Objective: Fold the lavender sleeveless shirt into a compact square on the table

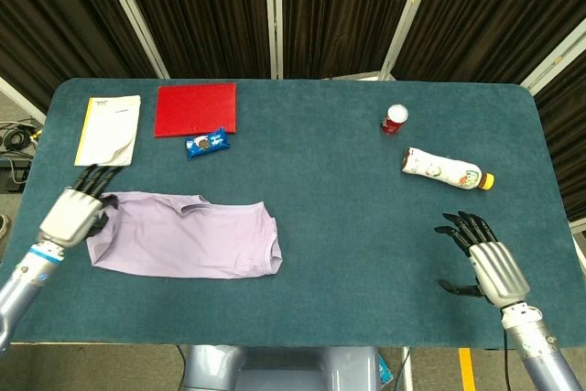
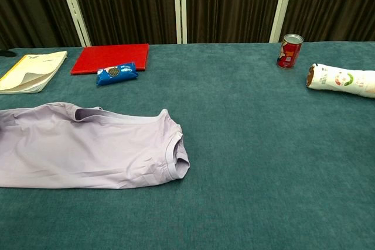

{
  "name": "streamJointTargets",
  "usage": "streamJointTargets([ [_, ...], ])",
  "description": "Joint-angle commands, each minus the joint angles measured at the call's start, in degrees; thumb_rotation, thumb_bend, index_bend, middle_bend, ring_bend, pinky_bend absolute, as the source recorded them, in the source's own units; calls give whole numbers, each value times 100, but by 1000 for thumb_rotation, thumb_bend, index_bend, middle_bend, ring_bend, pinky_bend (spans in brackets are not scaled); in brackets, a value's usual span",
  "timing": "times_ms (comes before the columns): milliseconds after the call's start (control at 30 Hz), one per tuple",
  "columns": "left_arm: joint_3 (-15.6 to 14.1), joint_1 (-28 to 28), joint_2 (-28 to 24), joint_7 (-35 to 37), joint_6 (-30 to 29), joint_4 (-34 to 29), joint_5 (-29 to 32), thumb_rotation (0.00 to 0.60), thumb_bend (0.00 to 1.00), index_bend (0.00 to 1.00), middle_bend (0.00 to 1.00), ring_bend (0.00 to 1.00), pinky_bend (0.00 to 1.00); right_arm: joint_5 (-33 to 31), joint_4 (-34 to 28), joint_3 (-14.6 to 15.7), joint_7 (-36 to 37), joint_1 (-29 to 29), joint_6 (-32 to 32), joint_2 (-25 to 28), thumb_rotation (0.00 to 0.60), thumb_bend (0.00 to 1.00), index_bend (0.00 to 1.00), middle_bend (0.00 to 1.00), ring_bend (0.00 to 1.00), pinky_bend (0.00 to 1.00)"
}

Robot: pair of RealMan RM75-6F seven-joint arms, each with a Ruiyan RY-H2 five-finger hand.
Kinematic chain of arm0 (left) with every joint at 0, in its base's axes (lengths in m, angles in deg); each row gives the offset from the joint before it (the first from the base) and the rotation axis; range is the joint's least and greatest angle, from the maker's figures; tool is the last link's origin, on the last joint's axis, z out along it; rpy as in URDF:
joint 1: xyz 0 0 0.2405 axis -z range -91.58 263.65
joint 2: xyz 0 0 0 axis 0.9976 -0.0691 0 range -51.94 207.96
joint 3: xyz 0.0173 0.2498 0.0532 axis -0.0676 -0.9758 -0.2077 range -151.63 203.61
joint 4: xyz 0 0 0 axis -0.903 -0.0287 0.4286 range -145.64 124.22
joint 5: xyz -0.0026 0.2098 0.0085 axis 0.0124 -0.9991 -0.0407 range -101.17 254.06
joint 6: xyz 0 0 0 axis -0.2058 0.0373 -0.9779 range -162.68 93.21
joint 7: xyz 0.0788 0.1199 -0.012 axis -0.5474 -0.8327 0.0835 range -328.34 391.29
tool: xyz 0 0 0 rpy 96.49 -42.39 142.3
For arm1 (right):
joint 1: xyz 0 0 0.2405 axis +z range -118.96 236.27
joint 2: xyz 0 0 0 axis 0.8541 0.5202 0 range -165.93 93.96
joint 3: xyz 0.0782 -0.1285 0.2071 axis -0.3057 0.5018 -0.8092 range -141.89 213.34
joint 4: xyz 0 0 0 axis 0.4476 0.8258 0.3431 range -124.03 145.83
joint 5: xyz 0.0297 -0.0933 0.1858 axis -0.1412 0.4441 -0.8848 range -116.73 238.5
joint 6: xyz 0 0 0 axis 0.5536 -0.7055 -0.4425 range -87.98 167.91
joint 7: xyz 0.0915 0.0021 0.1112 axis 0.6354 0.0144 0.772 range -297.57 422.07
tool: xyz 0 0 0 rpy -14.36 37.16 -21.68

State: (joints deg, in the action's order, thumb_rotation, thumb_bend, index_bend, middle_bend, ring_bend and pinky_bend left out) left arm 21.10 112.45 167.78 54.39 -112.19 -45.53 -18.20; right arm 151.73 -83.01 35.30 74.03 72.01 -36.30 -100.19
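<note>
The lavender sleeveless shirt (image 1: 188, 243) lies flat on the left half of the table, its neckline end (image 2: 176, 156) pointing right. My left hand (image 1: 75, 212) is at the shirt's left end and grips the fabric edge there, fingers pointing away from me. The chest view shows the shirt running off its left border and shows only my left hand's fingertips there. My right hand (image 1: 483, 263) hovers over bare table at the near right, fingers spread, holding nothing and far from the shirt.
On the green table (image 1: 348, 226), a red board (image 1: 196, 109), a blue snack packet (image 1: 206, 144) and a notepad (image 1: 108, 129) lie behind the shirt. A red can (image 1: 395, 120) and a lying bottle (image 1: 447, 168) are at the back right.
</note>
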Motion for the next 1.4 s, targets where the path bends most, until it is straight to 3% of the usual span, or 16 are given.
streamJointTargets([
  [33, 67, 380, 29, -529, 176, -617, -149, 600, 628, 796, 0, 0, 0, -9, 2, 0, 36, 1, 8, 18, 600, 9, 260, 102, 0, 0],
  [567, 288, 1340, 524, -1628, 1293, -1794, -210, 600, 619, 802, 0, 0, 0, -68, 20, -36, 117, -9, -8, 74, 600, 9, 260, 105, 0, 0],
  [1100, 499, 1805, 538, -2574, 1941, -2965, -11, 600, 618, 803, 0, 0, 0, -103, 27, -54, 187, -1, 22, 103, 600, 9, 260, 106, 0, 0],
  [1400, 563, 1979, 608, -3062, 2353, -3228, 177, 600, 617, 795, 0, 0, 0, -98, 27, -50, 187, 5, 38, 106, 600, 9, 260, 107, 0, 0],
])
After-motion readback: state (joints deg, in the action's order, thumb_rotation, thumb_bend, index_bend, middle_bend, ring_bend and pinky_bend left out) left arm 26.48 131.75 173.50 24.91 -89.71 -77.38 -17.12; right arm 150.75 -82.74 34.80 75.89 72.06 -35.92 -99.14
